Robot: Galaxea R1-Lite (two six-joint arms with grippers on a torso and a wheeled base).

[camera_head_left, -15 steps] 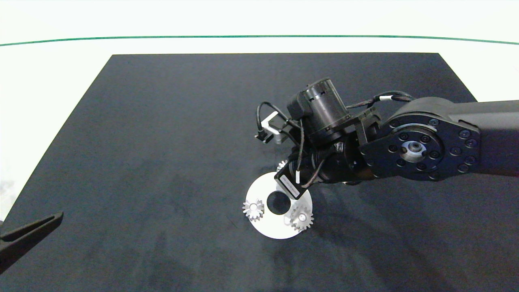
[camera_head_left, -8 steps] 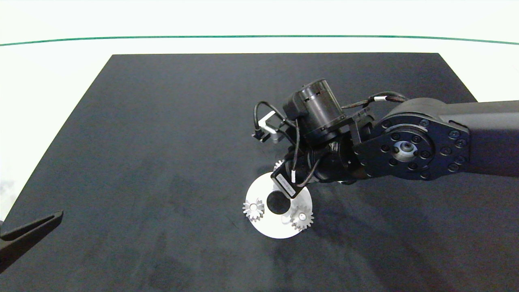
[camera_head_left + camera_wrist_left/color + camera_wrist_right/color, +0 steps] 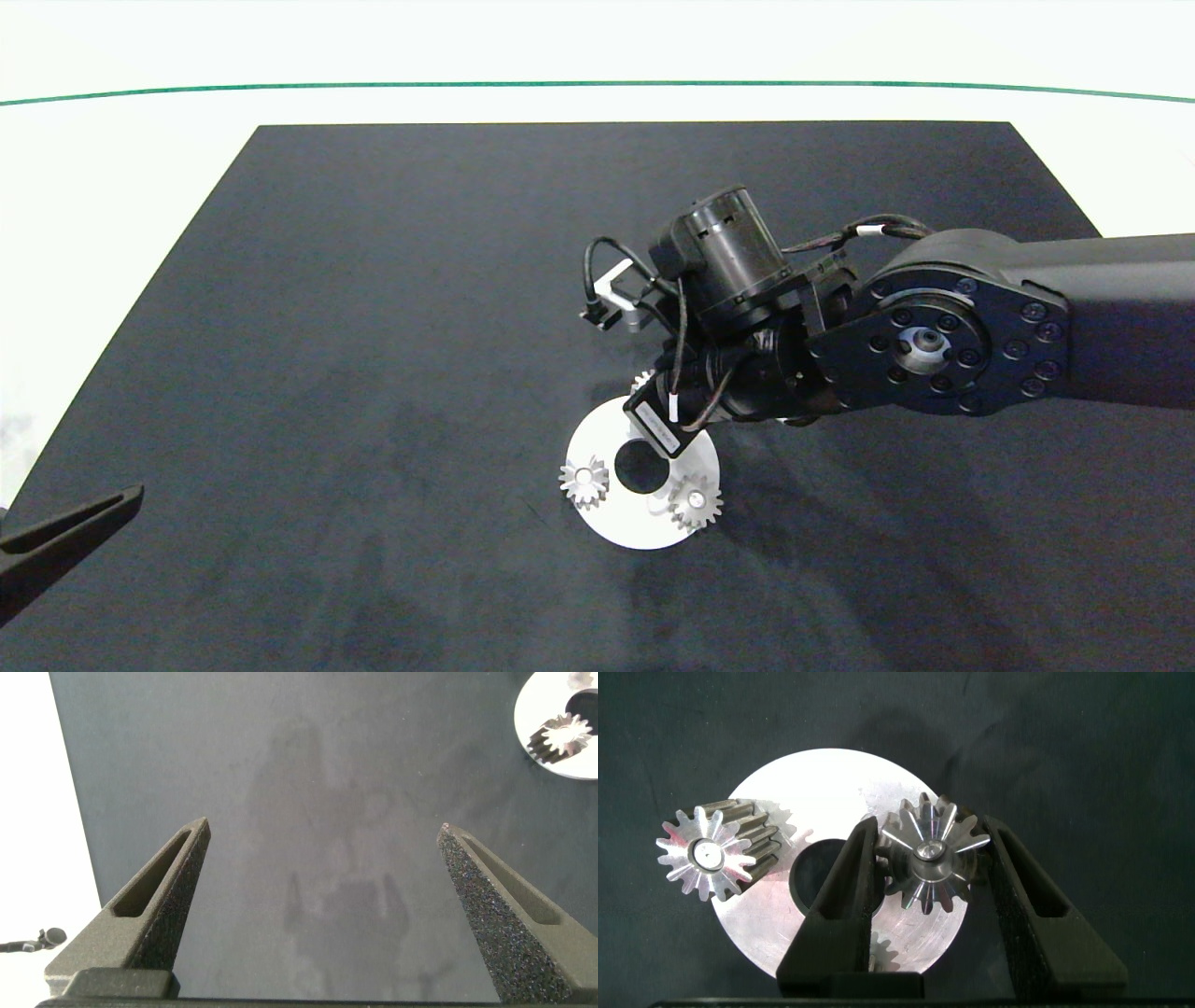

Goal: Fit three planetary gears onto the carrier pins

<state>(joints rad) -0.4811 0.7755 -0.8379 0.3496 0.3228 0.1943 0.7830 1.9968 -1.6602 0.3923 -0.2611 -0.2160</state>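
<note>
Right wrist view: silver toothed gear (image 3: 929,854) on its pin, between right gripper (image 3: 932,845) fingers.

Right arm (image 3: 943,341) reaches in from the right edge of the black mat to its centre, wrist bent downward. Right gripper (image 3: 929,854) points down, its two fingers closed on either side of a gear, pinching it. Left gripper (image 3: 322,840) rests near the mat's near-left corner, fingers spread wide, holding nothing.
</note>
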